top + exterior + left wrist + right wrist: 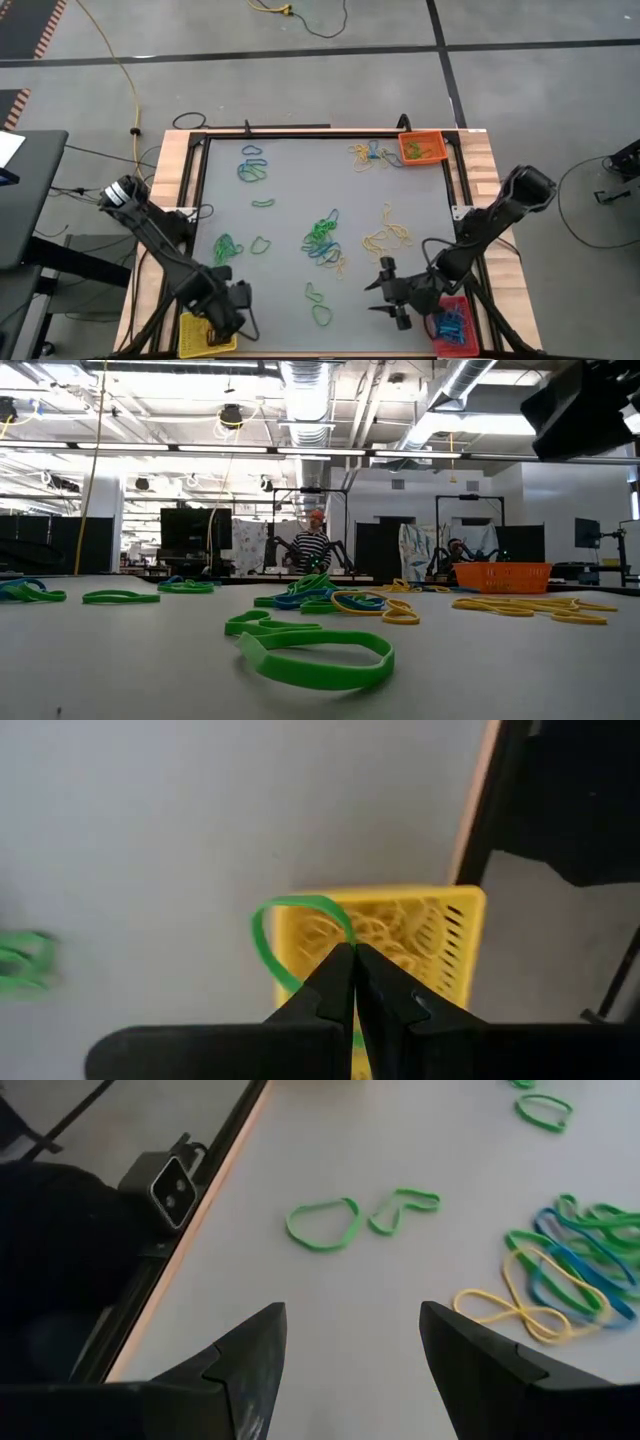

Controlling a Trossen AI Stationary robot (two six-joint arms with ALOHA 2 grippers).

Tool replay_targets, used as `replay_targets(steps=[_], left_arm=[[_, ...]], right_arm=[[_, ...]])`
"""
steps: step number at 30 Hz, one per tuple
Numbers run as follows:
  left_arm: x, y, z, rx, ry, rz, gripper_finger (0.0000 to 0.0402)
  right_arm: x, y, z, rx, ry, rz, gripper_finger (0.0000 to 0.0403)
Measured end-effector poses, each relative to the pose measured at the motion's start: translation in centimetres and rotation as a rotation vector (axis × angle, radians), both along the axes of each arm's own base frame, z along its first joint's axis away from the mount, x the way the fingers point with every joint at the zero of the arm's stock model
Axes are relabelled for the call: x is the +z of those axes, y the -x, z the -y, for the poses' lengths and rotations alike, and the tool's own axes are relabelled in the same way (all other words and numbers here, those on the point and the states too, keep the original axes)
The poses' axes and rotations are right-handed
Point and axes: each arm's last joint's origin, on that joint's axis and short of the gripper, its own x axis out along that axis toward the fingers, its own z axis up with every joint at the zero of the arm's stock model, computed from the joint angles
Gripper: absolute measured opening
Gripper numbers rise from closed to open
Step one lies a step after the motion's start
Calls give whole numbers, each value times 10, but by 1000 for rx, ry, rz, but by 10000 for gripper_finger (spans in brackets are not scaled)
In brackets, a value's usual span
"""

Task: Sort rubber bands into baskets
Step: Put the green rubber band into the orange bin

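Note:
My left gripper is at the table's near left corner, shut on a green rubber band above the yellow basket, which holds yellow bands. My right gripper stands open near the front right, beside the red basket that holds blue bands. It points toward two loose green bands lying flat on the grey table, and nothing is between its fingers. The orange basket, with green bands in it, sits at the far right corner. My left gripper pinches the green band at one spot of its loop between its two fingertips, coming from above and pointing steeply down. The rest of the loop arcs free beside the fingers, lifted clear, over the yellow basket's edge.
Mixed green, blue and yellow bands lie heaped at mid-table, with more at the far left, near left, right and by the orange basket. A raised dark and wooden frame rims the table.

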Motion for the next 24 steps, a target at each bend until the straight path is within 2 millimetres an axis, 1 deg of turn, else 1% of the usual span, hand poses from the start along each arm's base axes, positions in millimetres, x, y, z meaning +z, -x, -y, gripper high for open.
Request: replay_targets(steps=[4, 7, 10, 12, 15, 18, 24], left_arm=[[-1, 4, 8, 32, -31, 62, 0], [0, 6, 11, 28, -38, 85, 0], [0, 5, 10, 15, -68, 120, 0], [0, 0, 6, -6, -108, 165, 0], [0, -13, -7, -34, -231, 274, 0], [2, -30, -25, -65, -383, 379, 0], [8, -73, -75, -75, -630, 506, 0]], right_arm=[[0, -5, 3, 6, 2, 14, 260], [4, -7, 7, -4, -2, 28, 260], [8, -7, 8, -6, -8, 39, 260], [7, -6, 7, -2, -5, 36, 260], [7, -4, 5, 8, -3, 33, 260], [7, 0, 0, 23, -11, 28, 260], [4, 15, -13, 52, -46, -11, 260]])
